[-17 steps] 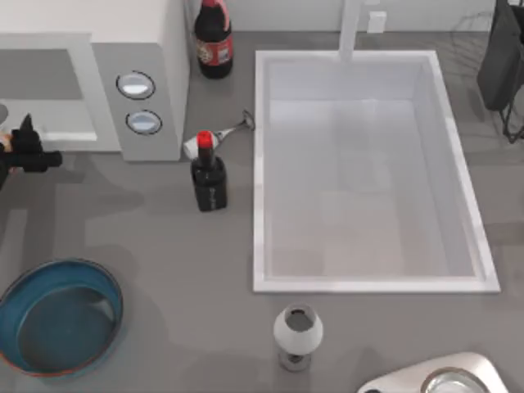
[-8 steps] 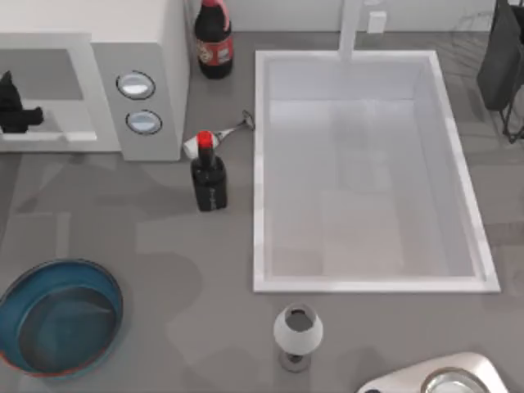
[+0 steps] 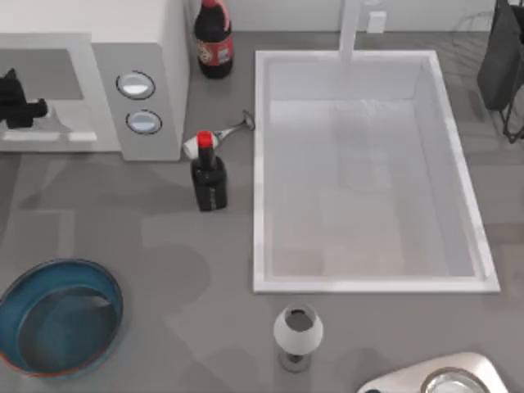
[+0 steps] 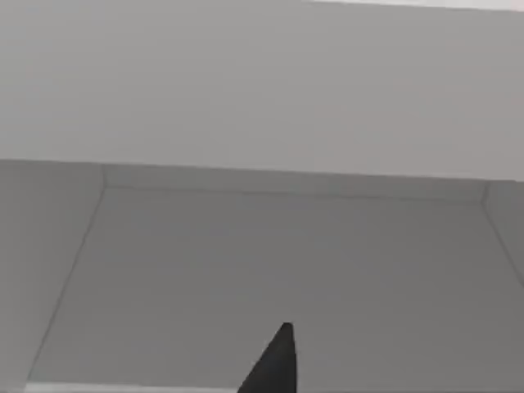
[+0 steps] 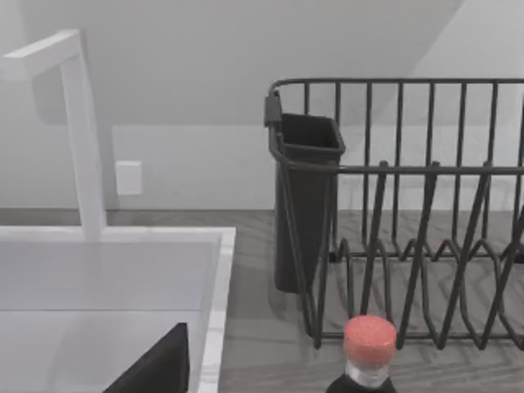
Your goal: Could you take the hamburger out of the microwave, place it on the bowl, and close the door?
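Top view showed the left gripper (image 3: 18, 102) at nine o'clock, at the mouth of the microwave (image 3: 123, 49); whether its fingers were spread or pressed together could not be told. At seven o'clock sat the bowl (image 3: 57, 315) on the table (image 3: 164, 246).

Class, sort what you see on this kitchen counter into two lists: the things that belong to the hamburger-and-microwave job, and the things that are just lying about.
Belongs to the job:
- microwave
- bowl
- left gripper, at the microwave's open cavity

Just lying about:
- sink
- goblet
- two dark bottles
- dish rack
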You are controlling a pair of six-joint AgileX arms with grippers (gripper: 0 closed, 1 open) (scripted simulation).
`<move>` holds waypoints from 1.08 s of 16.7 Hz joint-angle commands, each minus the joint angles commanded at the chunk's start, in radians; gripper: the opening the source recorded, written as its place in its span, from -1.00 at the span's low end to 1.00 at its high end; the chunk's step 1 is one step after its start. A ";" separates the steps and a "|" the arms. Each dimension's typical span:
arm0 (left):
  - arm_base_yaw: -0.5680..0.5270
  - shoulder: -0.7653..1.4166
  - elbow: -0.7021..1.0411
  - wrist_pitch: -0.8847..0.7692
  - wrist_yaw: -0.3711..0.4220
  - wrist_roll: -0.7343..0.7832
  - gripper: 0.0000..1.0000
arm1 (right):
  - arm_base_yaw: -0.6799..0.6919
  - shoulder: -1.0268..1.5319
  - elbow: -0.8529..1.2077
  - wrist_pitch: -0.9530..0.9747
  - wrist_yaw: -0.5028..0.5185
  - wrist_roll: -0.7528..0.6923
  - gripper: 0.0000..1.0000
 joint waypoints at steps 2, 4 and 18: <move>-0.031 0.004 0.049 -0.090 -0.028 -0.090 -1.00 | 0.000 0.000 0.000 0.000 0.000 0.000 1.00; -0.076 0.010 0.115 -0.223 -0.069 -0.222 -1.00 | 0.000 0.000 0.000 0.000 0.000 0.000 1.00; -0.539 0.167 0.628 -1.704 -0.527 -1.749 -1.00 | 0.000 0.000 0.000 0.000 0.000 0.000 1.00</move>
